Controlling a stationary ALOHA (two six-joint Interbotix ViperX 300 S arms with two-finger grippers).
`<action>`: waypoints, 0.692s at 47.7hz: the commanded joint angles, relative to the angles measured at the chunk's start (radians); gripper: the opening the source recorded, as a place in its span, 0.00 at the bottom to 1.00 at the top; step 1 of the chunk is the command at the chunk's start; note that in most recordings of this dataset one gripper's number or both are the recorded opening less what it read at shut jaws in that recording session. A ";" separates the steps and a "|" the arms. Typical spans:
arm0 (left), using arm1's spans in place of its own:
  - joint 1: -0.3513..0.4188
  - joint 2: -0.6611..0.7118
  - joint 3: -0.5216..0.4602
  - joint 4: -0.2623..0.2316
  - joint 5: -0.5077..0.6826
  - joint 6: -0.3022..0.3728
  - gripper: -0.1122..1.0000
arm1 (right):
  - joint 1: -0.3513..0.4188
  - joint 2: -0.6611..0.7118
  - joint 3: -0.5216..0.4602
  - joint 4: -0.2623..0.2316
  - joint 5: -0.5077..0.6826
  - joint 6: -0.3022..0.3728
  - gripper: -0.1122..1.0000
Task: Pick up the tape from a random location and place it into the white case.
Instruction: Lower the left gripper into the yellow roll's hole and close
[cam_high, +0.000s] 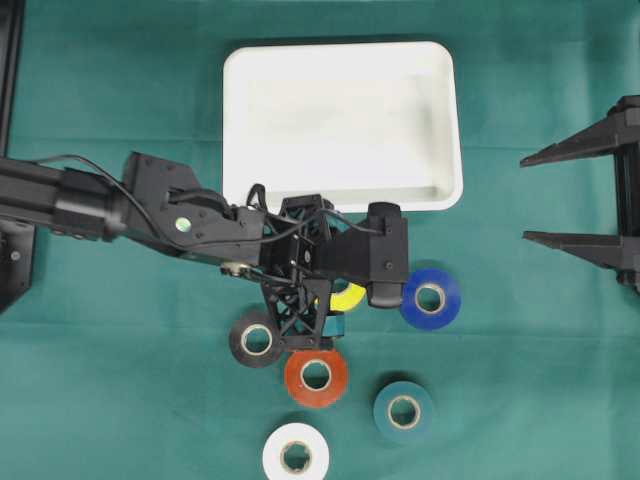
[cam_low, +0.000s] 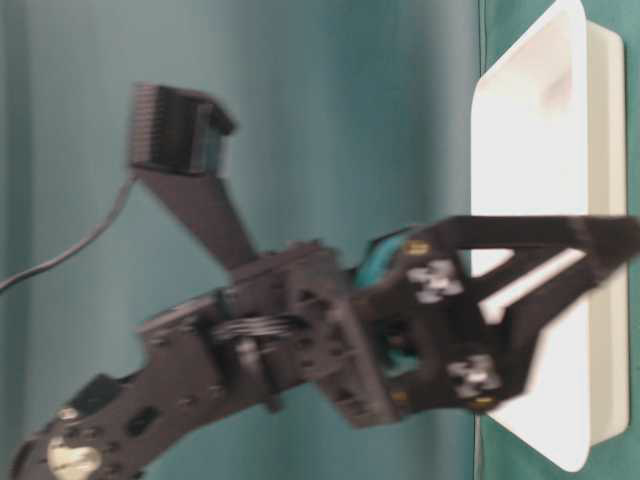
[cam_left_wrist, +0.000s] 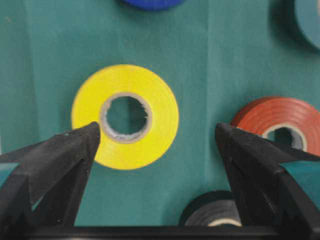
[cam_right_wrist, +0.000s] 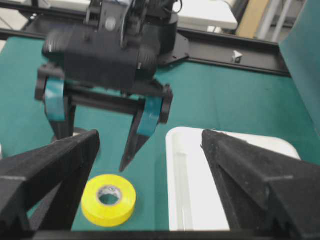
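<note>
The fingers (cam_left_wrist: 60, 155) of the left gripper (cam_left_wrist: 157, 145) are being held spread to their full width and nothing is being gripped between them. They are being poised above the yellow tape (cam_left_wrist: 125, 116), which is lying flat on the green cloth (cam_left_wrist: 210, 60); one tip is being shown over the roll's near edge and the other well to its side, next to the red tape (cam_left_wrist: 280, 117). This spread is judged to be kept so that the roll can be straddled from outside. The tips are not yet touching the cloth.

Around the yellow tape the other rolls are being partly cut off: the black tape (cam_left_wrist: 215, 215) nearer the camera, the blue tape (cam_left_wrist: 152, 4) and a teal tape (cam_left_wrist: 307, 22) farther off. In the overhead view most of the yellow tape is being hidden under the left arm.

The right gripper (cam_right_wrist: 150, 165) is also being held wide open and empty, well apart from the yellow tape. The white case (cam_high: 340, 125) is lying empty just beyond the yellow tape, and the table-level view of it is being partly blocked by the left gripper.
</note>
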 joint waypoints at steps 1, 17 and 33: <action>-0.006 0.002 -0.003 0.000 -0.023 -0.017 1.00 | -0.002 0.006 -0.026 -0.003 -0.003 -0.002 0.93; -0.014 0.055 0.025 0.000 -0.112 -0.028 1.00 | -0.002 0.012 -0.025 -0.003 0.003 -0.002 0.93; -0.008 0.123 0.029 0.002 -0.143 -0.028 1.00 | -0.002 0.017 -0.023 -0.003 0.003 -0.002 0.93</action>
